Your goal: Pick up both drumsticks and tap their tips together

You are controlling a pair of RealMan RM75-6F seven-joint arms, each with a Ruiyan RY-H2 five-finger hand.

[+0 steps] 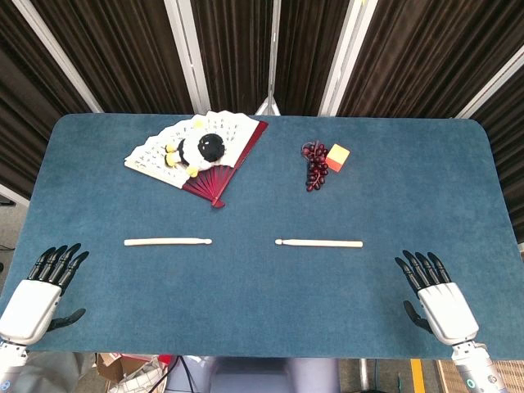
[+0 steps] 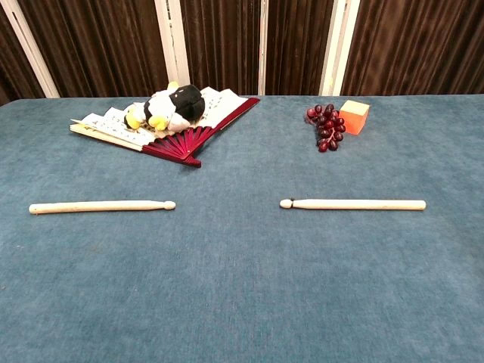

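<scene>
Two sticks, left stick [image 1: 168,241] and right stick [image 1: 319,242], lie mid-desk [image 1: 262,327]; my left hand [image 1: 37,295] and right hand [image 1: 438,299] wait at the near corners, fingers apart, empty. Next I reach and grab.

The table [image 2: 242,302] is covered in matt blue cloth with a fine, felt-like nap. Both drumsticks, left [image 2: 102,206] and right [image 2: 352,204], are pale, bare-looking wood with a smooth, low-sheen surface. The fan [image 2: 185,136] has printed paper leaves on glossy dark red ribs. The toy [image 2: 170,106] is soft plush. The grapes [image 2: 325,127] appear as glossy plastic. The orange cube [image 2: 354,116] looks matt. Each hand, left [image 1: 37,299] and right [image 1: 438,303], combines smooth white shells with black fingers.
</scene>
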